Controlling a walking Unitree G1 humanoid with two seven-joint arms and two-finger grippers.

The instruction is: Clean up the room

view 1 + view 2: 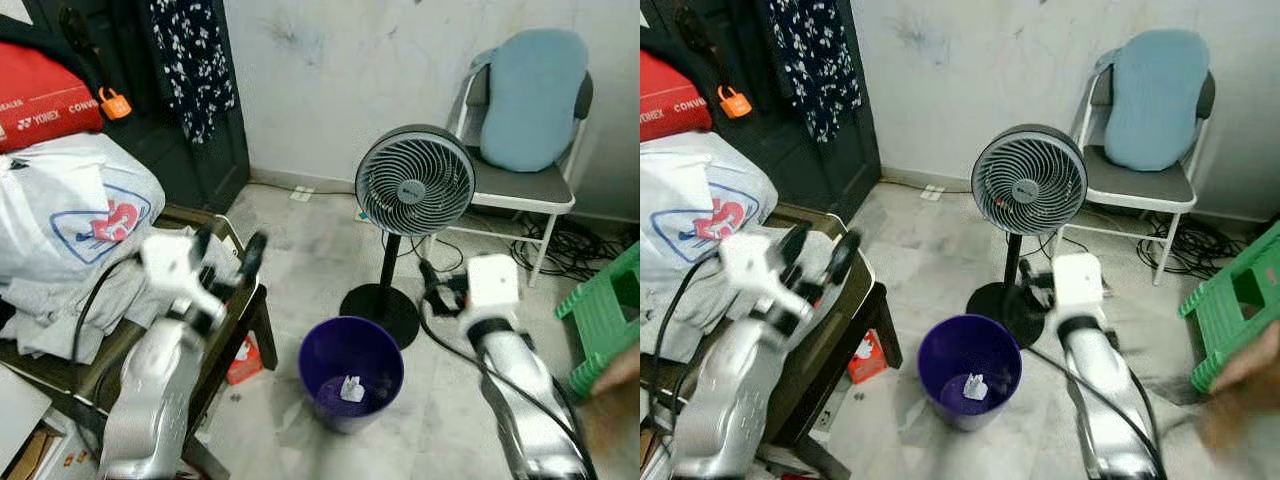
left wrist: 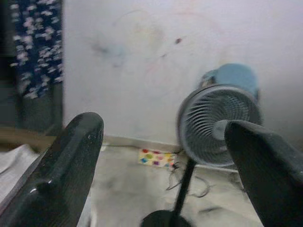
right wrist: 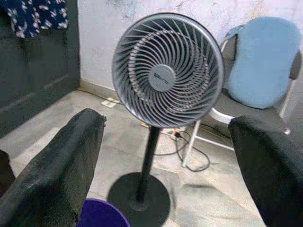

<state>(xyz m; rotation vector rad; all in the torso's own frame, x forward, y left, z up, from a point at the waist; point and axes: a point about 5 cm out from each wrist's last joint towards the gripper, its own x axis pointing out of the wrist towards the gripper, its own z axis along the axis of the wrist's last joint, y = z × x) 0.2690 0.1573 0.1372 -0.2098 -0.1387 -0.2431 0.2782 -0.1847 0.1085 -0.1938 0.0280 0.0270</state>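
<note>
Crumpled white paper (image 1: 351, 388) lies in the round purple plastic bin (image 1: 351, 352); both grippers' fingers spread apart.

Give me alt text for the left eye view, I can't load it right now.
Both arms are raised, the open left claw over a cluttered table and the open right claw near a pedestal fan. A purple bin with a white scrap inside stands on the floor between them. Behind the fan is a chair with a blue cushion; a green stool sits at right.
</note>
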